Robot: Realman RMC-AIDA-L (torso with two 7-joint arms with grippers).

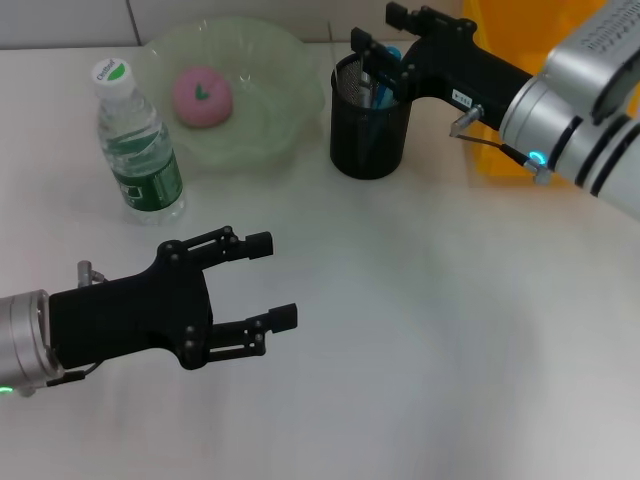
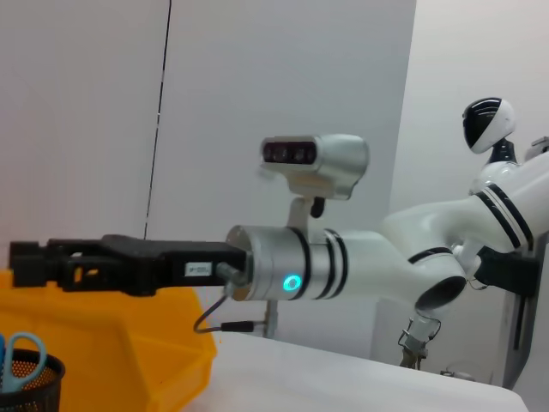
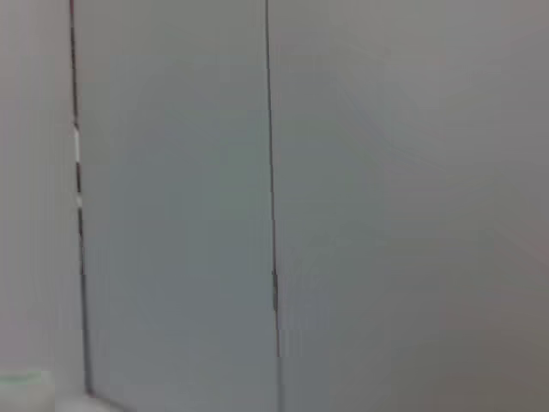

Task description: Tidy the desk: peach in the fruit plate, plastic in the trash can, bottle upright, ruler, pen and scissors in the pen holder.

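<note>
Left hand (image 1: pixel 270 280) open, empty — right hand (image 1: pixel 385 30) over pen holder (image 1: pixel 370 135), fingertips visible.

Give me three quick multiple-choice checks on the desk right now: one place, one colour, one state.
1. Where is the peach?
A. in the plate
B. beside the bottle
C. in the holder

2. What colour is the bin behind the right gripper?
A. green
B. yellow
C. blue

3. How is the bottle?
A. on its side
B. upright
C. held by the left gripper

Answers: 1 A, it lies in the green plate; 2 B, yellow shows behind the arm; 3 B, its cap points up, and the open left gripper is apart from it.
</note>
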